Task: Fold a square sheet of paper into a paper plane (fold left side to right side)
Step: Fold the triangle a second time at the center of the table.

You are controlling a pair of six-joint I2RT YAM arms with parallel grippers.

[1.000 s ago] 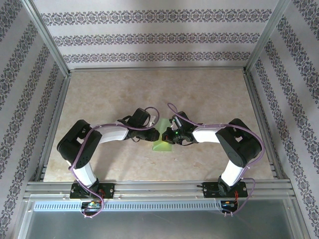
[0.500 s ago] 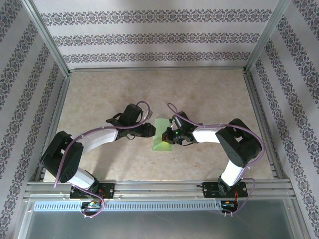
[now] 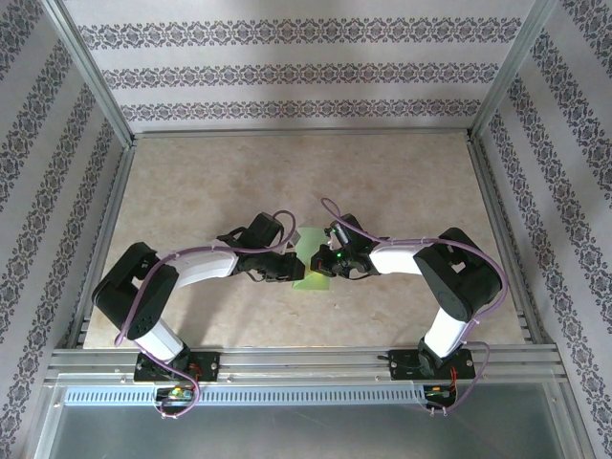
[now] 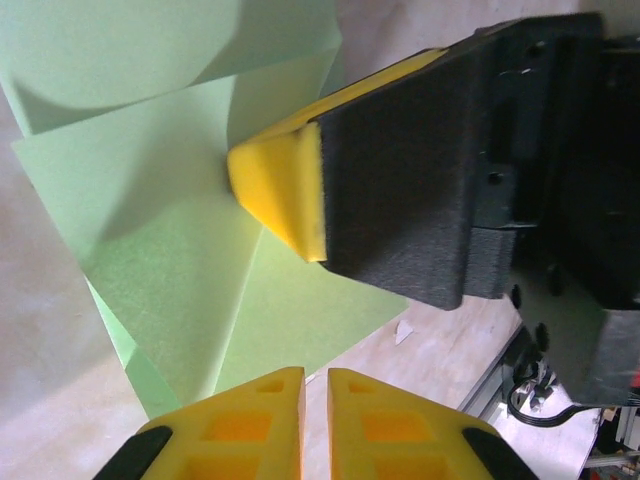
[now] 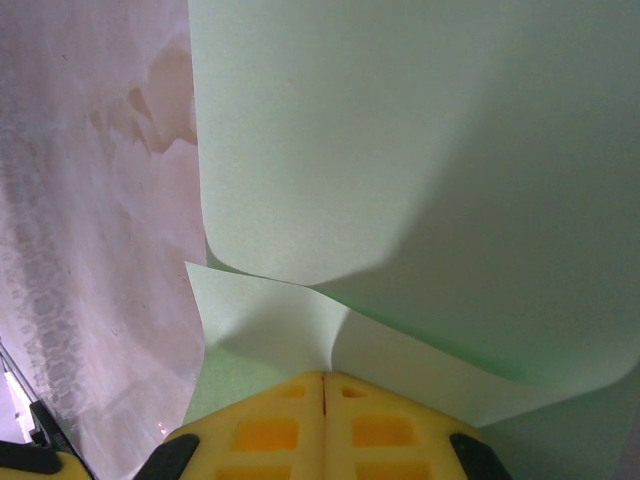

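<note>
1. Now the left end effector [image 3: 287, 267], just left of the right end effector, has swung back in toward the paper. Its jaws have narrowed to a slit with nothing seen between them.
2. The square sheet of paper [image 3: 308, 251] sits on the table [image 3: 382, 182], touching the right end effector. A second ago it looked about the same.
3. The right end effector [image 3: 323, 260] is fully closed and seems to pinch the sheet where its creases meet the tips.
4. Judging by this, the left-to-right fold is under way but not yet pressed flat.
</note>
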